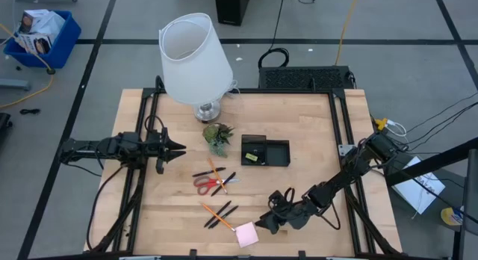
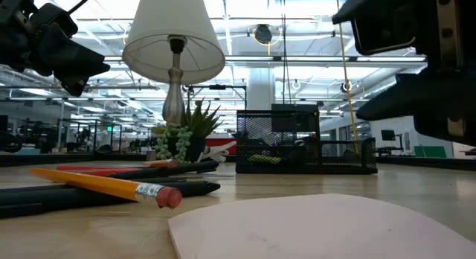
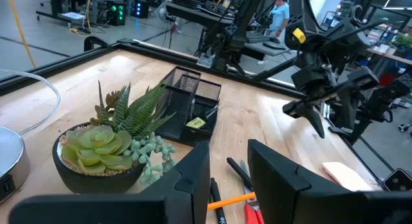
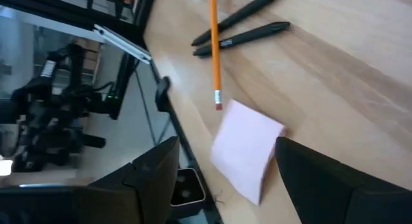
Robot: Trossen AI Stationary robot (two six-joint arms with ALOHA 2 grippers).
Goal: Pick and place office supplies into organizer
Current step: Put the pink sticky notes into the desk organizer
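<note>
My right gripper [image 1: 266, 222] hangs open just above the pink sticky-note pad [image 1: 246, 234], which lies flat near the table's near edge. In the right wrist view the pad [image 4: 248, 150] shows between the two spread fingers, apart from them. An orange pencil [image 4: 214, 50] and two black pens [image 4: 244, 24] lie just beyond it. Red-handled scissors [image 1: 207, 183] and more pens [image 1: 222, 182] lie mid-table. The black organizer [image 1: 267, 152] holds a yellow-green piece [image 1: 252, 158]. My left gripper [image 1: 178, 149] waits open at the left, above the table.
A white-shaded lamp [image 1: 193, 58] stands at the far left of the table, with a small green plant [image 1: 217, 137] in front of it, left of the organizer. The table's near edge runs close in front of the pad. Bare wood lies right of the organizer.
</note>
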